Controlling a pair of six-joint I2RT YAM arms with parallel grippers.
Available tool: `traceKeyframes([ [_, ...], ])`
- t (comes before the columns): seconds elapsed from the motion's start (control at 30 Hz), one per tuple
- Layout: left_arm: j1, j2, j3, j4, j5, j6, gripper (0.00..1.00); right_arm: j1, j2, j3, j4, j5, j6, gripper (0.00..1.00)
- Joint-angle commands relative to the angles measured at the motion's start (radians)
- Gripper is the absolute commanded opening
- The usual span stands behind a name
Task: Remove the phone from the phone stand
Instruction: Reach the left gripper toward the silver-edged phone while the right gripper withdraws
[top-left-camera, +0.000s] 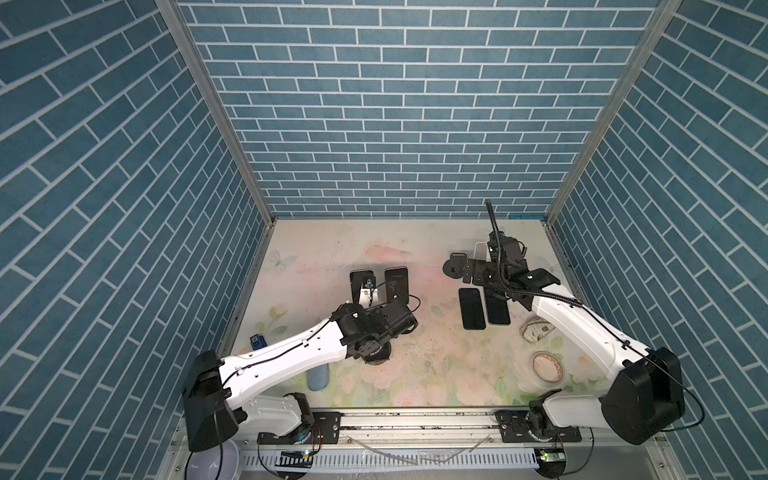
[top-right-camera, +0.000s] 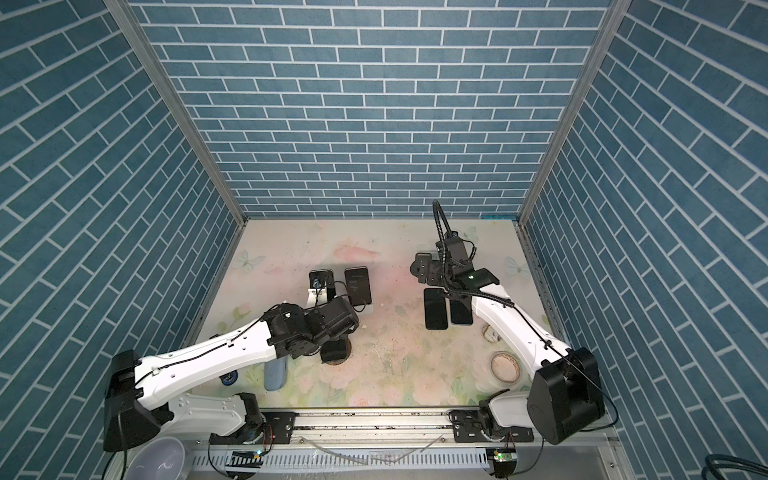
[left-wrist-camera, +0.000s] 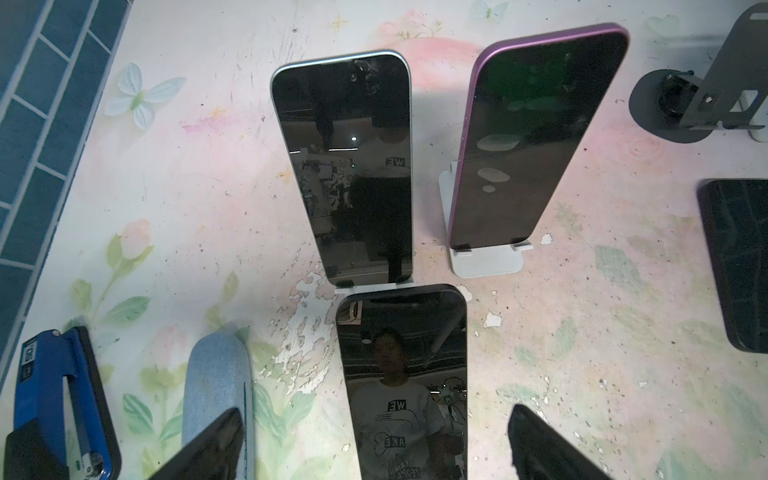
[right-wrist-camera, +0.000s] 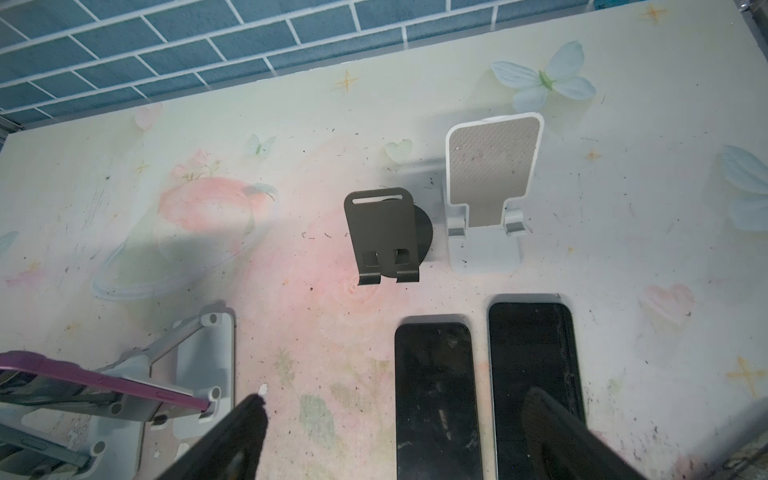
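My left gripper (left-wrist-camera: 374, 444) gapes wide above a phone (left-wrist-camera: 401, 382) leaning on its stand. Rightward, a purple phone (left-wrist-camera: 536, 137) sits in a white stand (left-wrist-camera: 486, 262). My right gripper (right-wrist-camera: 390, 440) hangs spread over two flat phones (right-wrist-camera: 436, 395).

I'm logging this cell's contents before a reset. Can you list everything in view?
silver-edged phone: one, silver rim, propped up, left-centre
purple phone: one, purple rim, propped up beside it
dark phone: one, black, propped up in front of those two
flat phones: two, black, side by side on the table, right
black stand: one, black, empty, behind the flat phones
white stand: one, white, empty, beside the black stand
stapler: one, blue, left edge
pouch: one, light blue, by the stapler
tape roll: one, beige, right front
left end effector: one, black, open
right end effector: one, black, open
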Motion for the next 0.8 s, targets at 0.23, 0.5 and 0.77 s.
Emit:
traceKeyframes([
  [0.23,-0.005,0.042,-0.027,0.023,-0.021,-0.091,1.0,-0.002,-0.09,-0.061,-0.024,0.014,-0.002,0.97],
  [0.5,-0.005,0.107,0.018,0.012,-0.009,-0.074,1.0,-0.002,-0.091,-0.044,-0.046,0.014,-0.032,0.97],
  [0.77,-0.006,0.135,0.042,0.004,-0.005,-0.076,1.0,-0.002,-0.08,-0.047,-0.024,-0.001,-0.023,0.97],
])
